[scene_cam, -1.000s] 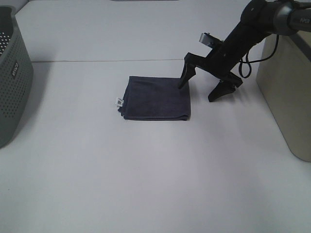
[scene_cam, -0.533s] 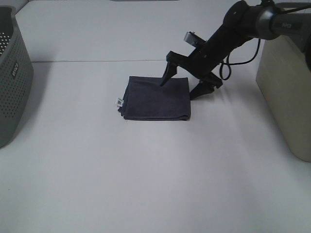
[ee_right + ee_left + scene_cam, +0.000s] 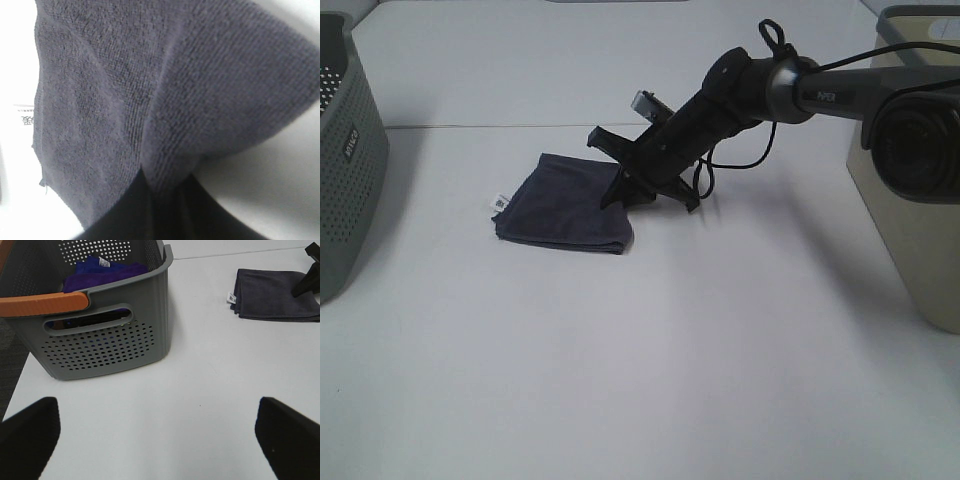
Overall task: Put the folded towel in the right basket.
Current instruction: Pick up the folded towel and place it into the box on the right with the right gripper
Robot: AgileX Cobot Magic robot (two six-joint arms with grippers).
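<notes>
Starting at the left, what stands around you?

A grey perforated basket [image 3: 350, 150] sits at the left edge of the white table [image 3: 620, 380], with purple cloths [image 3: 107, 270] inside. My left claw [image 3: 160, 440] hangs over the table facing it, spread wide and holding nothing. At the far right stands the beige basket [image 3: 920, 210].

And the folded towel [image 3: 565, 205]?

It lies on the table between the two baskets, left of the middle, apart from both and farther from the beige one. My right claw [image 3: 620, 192] is down at its right edge. It is closed tight, with a ridge of cloth pinched between my fingers [image 3: 125, 225].

How does it look?

It is dark grey-blue terry, folded in layers, mostly flat on the table. The end toward my claw is bunched into a raised fold, and my wrist view shows the nap up close. A small white tag [image 3: 501, 202] sticks out at its left corner.
</notes>
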